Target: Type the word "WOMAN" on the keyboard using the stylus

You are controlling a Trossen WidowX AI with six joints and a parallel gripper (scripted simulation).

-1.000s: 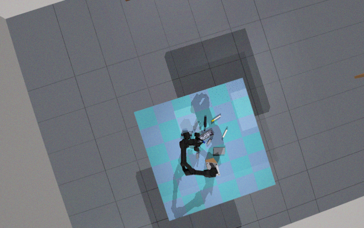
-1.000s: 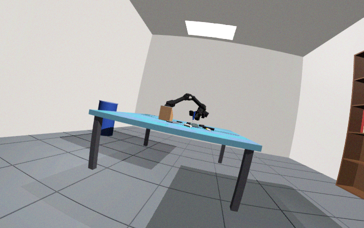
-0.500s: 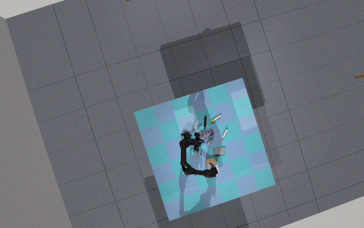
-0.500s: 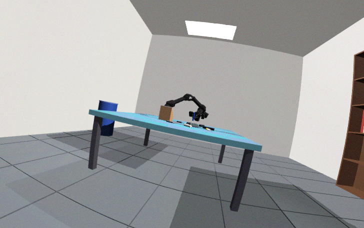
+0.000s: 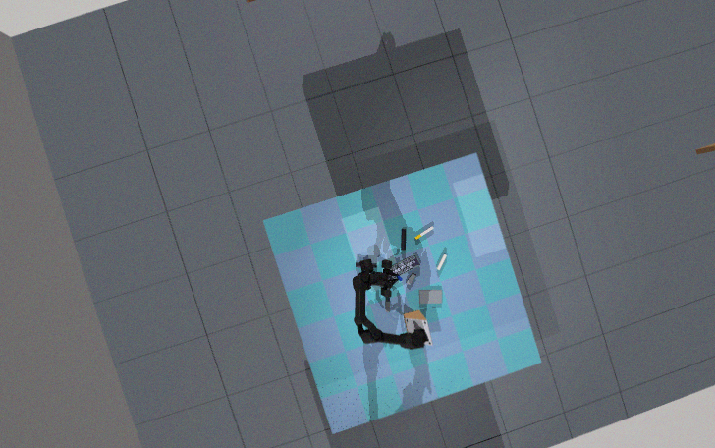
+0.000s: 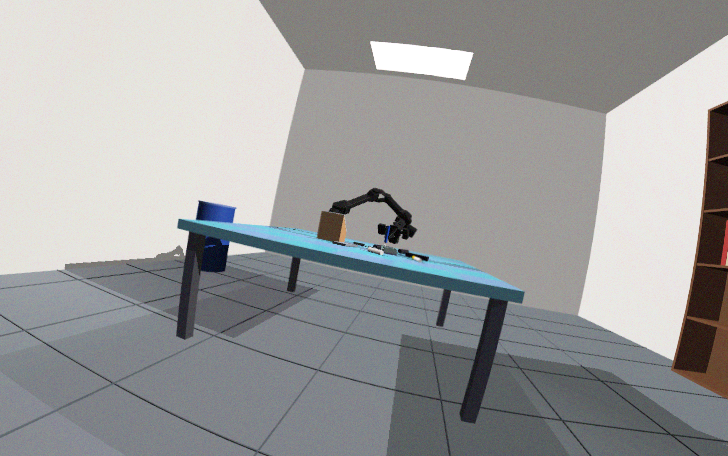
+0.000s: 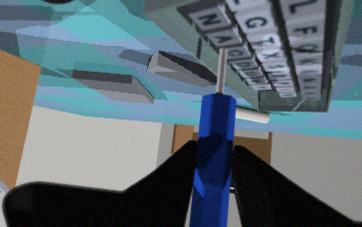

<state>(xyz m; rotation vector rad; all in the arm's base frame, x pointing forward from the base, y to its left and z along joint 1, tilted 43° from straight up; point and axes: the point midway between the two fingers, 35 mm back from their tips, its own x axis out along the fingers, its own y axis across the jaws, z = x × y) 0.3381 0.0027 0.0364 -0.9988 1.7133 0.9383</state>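
The keyboard (image 5: 410, 261) (image 7: 298, 104) has light lettered keys in a grey-green frame and fills the upper right of the wrist view. My gripper (image 7: 214, 150) is shut on the blue stylus (image 5: 399, 278) (image 6: 387, 234) (image 7: 216, 116), with one black finger on each side of its shaft. The stylus's thin metal tip points at the keyboard. In the wrist view the tip overlaps the lower edge of the A key (image 7: 215, 36), beside the N key (image 7: 206, 21). Whether the tip touches a key cannot be told. The keys nearest the camera are partly cut off by the frame edge.
A grey block (image 5: 412, 279) (image 7: 184, 74) lies beside the keyboard. A flat grey box (image 5: 430, 296) (image 7: 116, 89), a white stick (image 5: 442, 261) (image 7: 253, 114), a yellow-and-white marker (image 5: 424, 232) and a black bar (image 5: 404, 238) lie around. A brown block (image 6: 331, 226) stands near the arm's base.
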